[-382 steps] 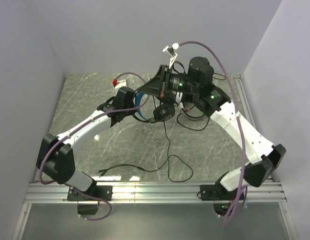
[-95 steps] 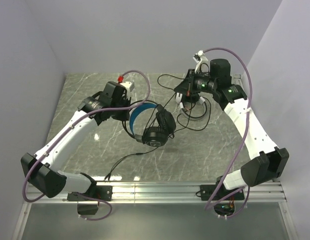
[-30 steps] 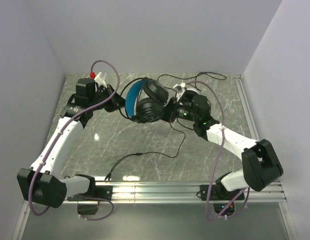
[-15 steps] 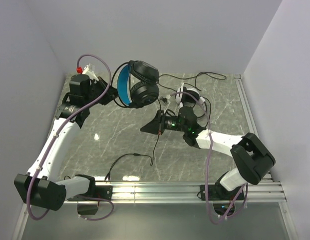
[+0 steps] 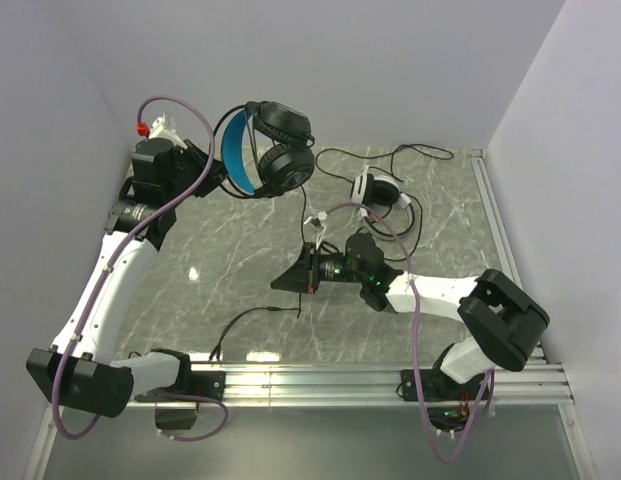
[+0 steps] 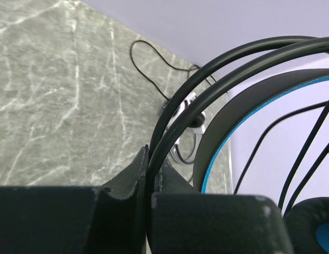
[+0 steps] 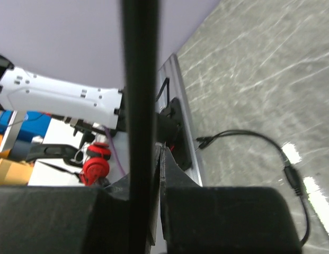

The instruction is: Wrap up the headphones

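Observation:
The black headphones with the blue headband (image 5: 262, 152) hang in the air at the back left, held by my left gripper (image 5: 206, 172), which is shut on the thin black headband wires (image 6: 169, 132); the blue band (image 6: 220, 137) is just beside them. Their thin black cable (image 5: 252, 318) trails across the table to a plug (image 5: 216, 350). My right gripper (image 5: 290, 278) is low over the middle of the table, pointing left, shut with the cable (image 7: 140, 95) running along its fingers. The white headphones (image 5: 376, 190) lie at the back right with their cable looped around them.
The grey side walls stand close on both sides. The metal rail (image 5: 320, 378) runs along the near edge by the arm bases. The cable's plug end (image 7: 206, 141) and in-line piece (image 7: 291, 181) lie on the marble table (image 5: 430, 250).
My left gripper has lifted the black headphones higher and further to the back left. My right gripper has slid left and nearer along the cable, away from the white headphones.

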You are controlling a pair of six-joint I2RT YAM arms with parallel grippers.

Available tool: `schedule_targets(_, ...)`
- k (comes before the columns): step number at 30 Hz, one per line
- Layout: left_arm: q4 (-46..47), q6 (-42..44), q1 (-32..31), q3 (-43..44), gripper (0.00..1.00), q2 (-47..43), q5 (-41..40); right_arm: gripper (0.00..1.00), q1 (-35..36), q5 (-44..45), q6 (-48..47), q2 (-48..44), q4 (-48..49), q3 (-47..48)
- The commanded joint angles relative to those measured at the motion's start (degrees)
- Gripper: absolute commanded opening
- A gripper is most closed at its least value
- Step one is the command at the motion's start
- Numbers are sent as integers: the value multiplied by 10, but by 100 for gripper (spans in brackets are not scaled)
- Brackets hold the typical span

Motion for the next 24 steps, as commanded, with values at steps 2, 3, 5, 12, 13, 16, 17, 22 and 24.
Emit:
schedule_targets(2, 55, -25, 1, 25, 0, 5, -37, 6, 30, 29, 0, -28, 33, -18)
schedule_targets(3, 54, -24, 1, 26, 0, 8, -40, 6, 34, 31, 0, -33, 33, -19)
schedule_targets(5, 54, -22, 1, 29, 0, 15, -51, 6, 51, 38, -1, -37, 30, -23)
schedule_targets(12, 56, -19, 1, 31, 0, 35, -75, 4, 109, 67, -9, -45, 15, -24)
schedule_targets(13, 57, -19, 1, 31, 0, 40, -75, 4, 114, 70, -11, -45, 14, -23)
schedule_targets(16, 60, -18, 1, 29, 0, 48, -93, 0, 142, 74, -16, -41, 2, -12)
schedule_targets(17, 61, -18, 1, 29, 0, 49, -96, 0, 155, 75, -18, -38, -10, -9)
schedule_targets(22, 58, -11, 1, 39, 0, 62, -121, 0, 199, 113, -46, -45, -55, 10)
schedule_targets(24, 56, -5, 1, 39, 0, 65, -141, 0, 219, 123, -65, -57, -88, 22)
